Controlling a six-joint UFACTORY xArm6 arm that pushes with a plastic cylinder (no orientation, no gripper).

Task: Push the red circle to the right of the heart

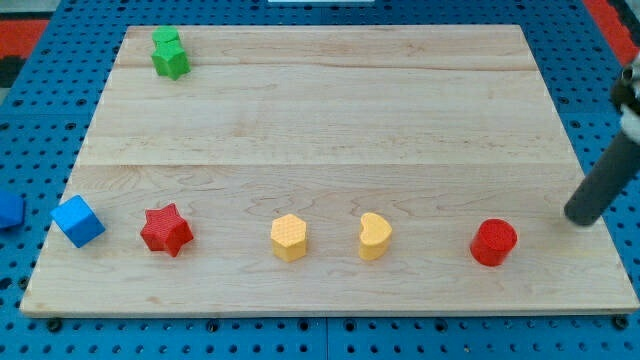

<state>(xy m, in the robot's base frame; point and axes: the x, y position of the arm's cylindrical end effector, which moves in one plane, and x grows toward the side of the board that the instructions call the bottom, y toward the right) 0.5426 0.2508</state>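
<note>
The red circle (pixel 494 242) sits low on the tabletop (pixel 330 130), toward the view's right, flat on the wood and touching nothing. To its left, with a clear gap between them, is the yellow heart (pixel 375 236), so the circle already lies on the heart's right side, in the same row near the view's bottom edge. Further left in that row comes a yellow hexagon (pixel 289 238), then a red star (pixel 166 230), then a blue cube (pixel 78 221) perched at the board's left edge, turned corner-on.

My tip (pixel 578 216) comes in from the view's right as a dark rod slanting down to the board. It rests just up and to the right of the circle, near it but apart, with bare wood showing between them. There are no fingers on this arm, only the rod, so nothing is spread or pinched.

Far off at the view's top left, two green blocks (pixel 168 53) stand touching one another; the nearer one looks like a star, the other I cannot make out. Another blue piece (pixel 10 209) lies off the board at the view's left edge, cut off by the frame. No boxes or trays are on the tabletop; every block lies loose on it
</note>
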